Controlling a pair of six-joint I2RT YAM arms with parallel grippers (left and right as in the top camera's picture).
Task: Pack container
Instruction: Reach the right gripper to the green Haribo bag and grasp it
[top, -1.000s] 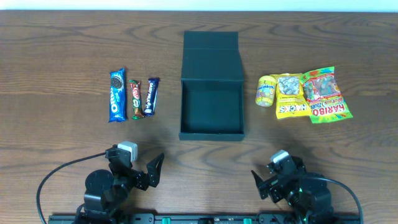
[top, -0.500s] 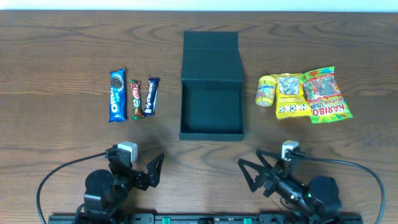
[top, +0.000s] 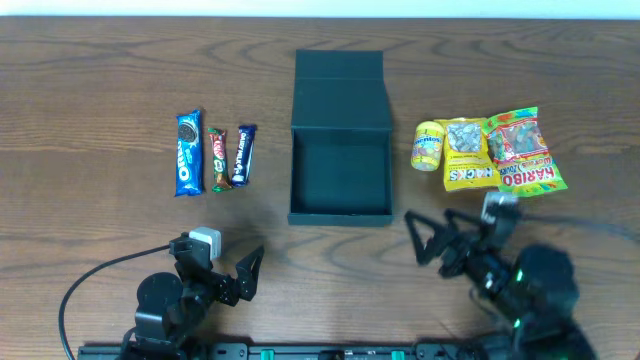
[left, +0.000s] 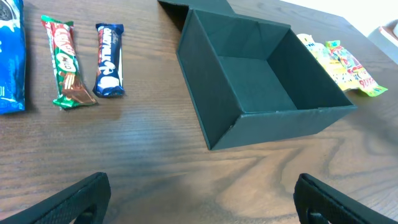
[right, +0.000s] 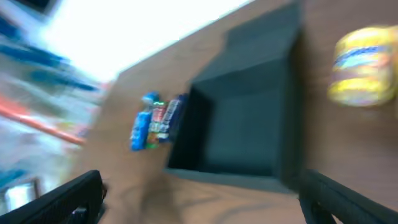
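You've packed nothing yet: the container (top: 340, 185) sits open and empty, bars (top: 215, 152) at its 9 o'clock, sweets (top: 490, 150) at 3 o'clock, left gripper (top: 217, 262) and right gripper (top: 437, 235) both wide, holding nothing.

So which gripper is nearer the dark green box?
Right. The right gripper sits just off the near right corner of the container; the left gripper hangs farther back, off its near left.
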